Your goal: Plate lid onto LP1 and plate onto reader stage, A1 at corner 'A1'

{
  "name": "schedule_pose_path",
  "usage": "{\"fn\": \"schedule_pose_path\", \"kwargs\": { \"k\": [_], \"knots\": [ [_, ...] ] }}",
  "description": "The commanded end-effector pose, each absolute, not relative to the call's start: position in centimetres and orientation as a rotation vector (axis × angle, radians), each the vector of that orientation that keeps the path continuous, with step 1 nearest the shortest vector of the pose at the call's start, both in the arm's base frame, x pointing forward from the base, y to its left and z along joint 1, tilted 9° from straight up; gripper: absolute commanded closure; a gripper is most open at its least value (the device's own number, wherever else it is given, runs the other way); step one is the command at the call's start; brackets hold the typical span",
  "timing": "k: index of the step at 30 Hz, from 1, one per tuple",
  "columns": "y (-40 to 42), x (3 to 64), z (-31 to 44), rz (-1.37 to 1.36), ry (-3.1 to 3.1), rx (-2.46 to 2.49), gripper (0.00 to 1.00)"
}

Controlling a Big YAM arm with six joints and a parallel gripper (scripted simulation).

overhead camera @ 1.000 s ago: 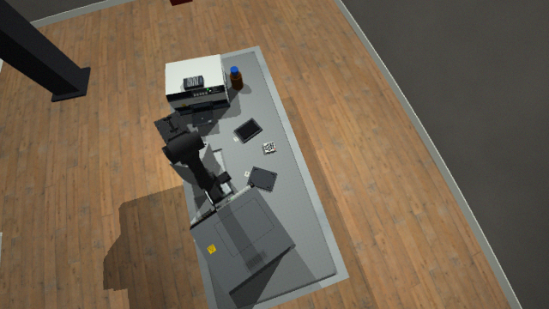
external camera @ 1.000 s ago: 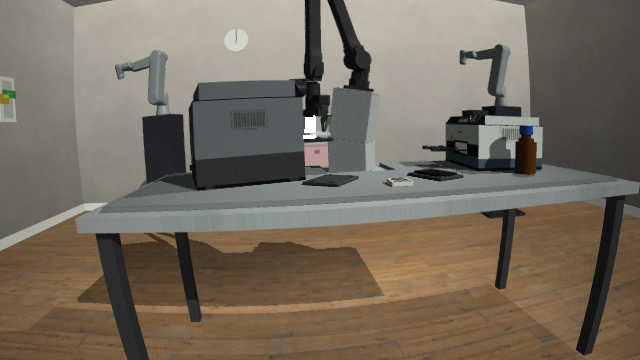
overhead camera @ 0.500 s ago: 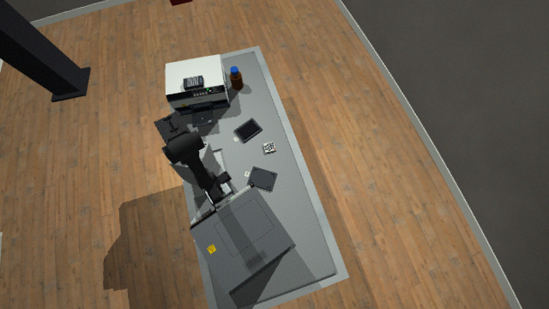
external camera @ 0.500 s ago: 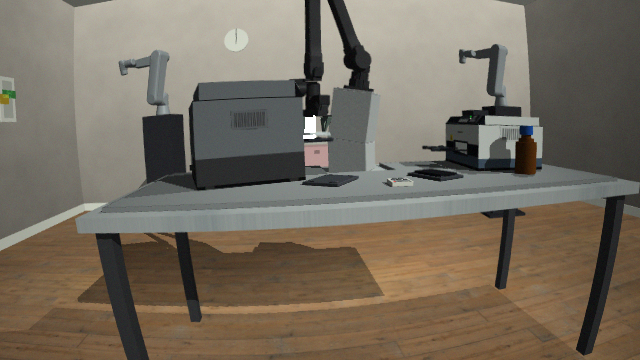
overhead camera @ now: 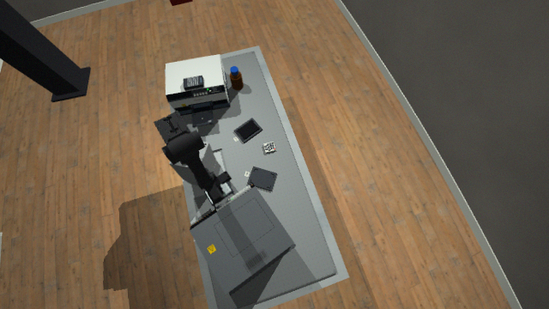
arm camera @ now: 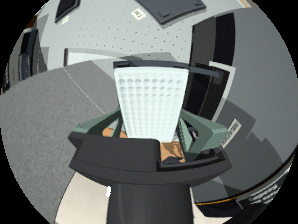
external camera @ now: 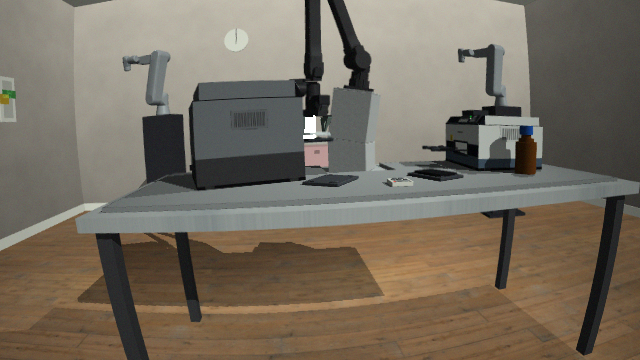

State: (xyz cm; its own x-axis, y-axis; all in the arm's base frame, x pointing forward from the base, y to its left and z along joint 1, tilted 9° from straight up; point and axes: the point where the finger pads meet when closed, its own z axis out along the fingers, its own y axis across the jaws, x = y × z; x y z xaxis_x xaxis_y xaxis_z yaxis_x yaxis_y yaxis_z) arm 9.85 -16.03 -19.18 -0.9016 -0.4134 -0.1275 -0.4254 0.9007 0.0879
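Note:
The pale plate (arm camera: pixel 152 100), its top covered with rows of small round wells, is held up in my gripper above the table. My gripper (arm camera: pixel 150 111) (overhead camera: pixel 218 195) (external camera: pixel 318 125) points down, its green fingers against the plate's two long sides; it looks shut on the plate. I cannot tell where A1 is. The reader (overhead camera: pixel 242 232) (external camera: pixel 248 135) is the big dark grey box. The dispenser (overhead camera: pixel 193 70) (external camera: pixel 495 142) is white; its stage (overhead camera: pixel 202 117) sticks out in front. I cannot make out the lid.
A dark flat pad (overhead camera: pixel 262 178) (external camera: pixel 330 180) (arm camera: pixel 175 9) lies near the reader. A black framed holder (overhead camera: pixel 248 130) (external camera: pixel 436 174) lies farther off. A small white block (overhead camera: pixel 269 148) (external camera: pixel 399 182) stands between them. The brown bottle (overhead camera: pixel 236 81) (external camera: pixel 525 154) stands upright beside the dispenser.

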Motion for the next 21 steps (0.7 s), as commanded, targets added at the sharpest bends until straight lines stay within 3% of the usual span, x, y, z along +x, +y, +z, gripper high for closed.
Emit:
{"fn": "schedule_pose_path", "kwargs": {
  "k": [1, 21],
  "knots": [
    [-16.36, 9.83, -19.14, 0.162, 2.963, -0.636, 0.14],
    [-16.33, 9.83, -19.38, 0.161, 2.963, -0.635, 0.14]
  ]
}}
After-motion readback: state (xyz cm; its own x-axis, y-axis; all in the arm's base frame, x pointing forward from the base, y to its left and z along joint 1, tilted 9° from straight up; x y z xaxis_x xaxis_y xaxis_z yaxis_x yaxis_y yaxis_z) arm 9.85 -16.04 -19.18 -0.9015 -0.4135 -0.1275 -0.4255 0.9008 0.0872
